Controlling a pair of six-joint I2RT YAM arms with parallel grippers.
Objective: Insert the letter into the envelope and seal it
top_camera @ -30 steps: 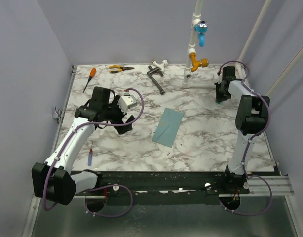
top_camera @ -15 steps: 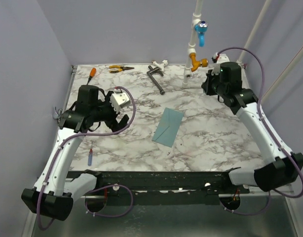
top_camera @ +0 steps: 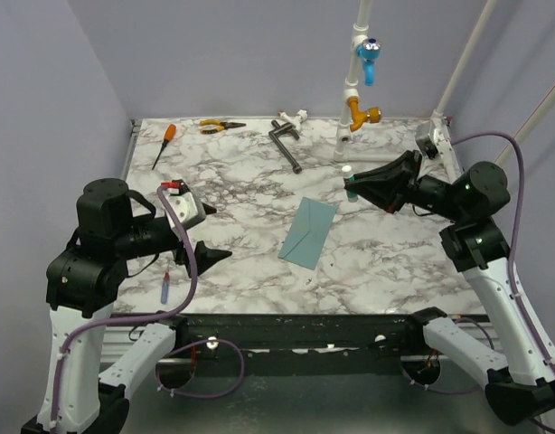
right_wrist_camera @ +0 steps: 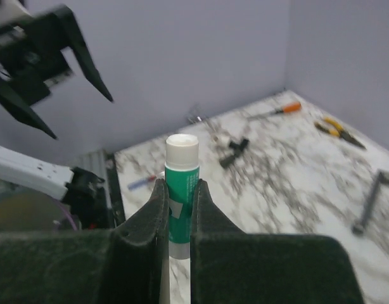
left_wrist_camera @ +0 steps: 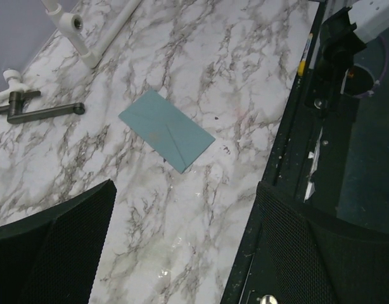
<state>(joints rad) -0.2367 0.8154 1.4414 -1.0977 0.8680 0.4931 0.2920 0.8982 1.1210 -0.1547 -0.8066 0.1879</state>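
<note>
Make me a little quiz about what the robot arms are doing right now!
1. True or false: the right gripper is shut on a green glue stick.
2. What colour is the envelope lying on the table? A) teal-blue B) red C) yellow
3. Fill in the gap: the jaws of the left gripper are wide ____, holding nothing.

Key: 1 true; 2 A; 3 open.
</note>
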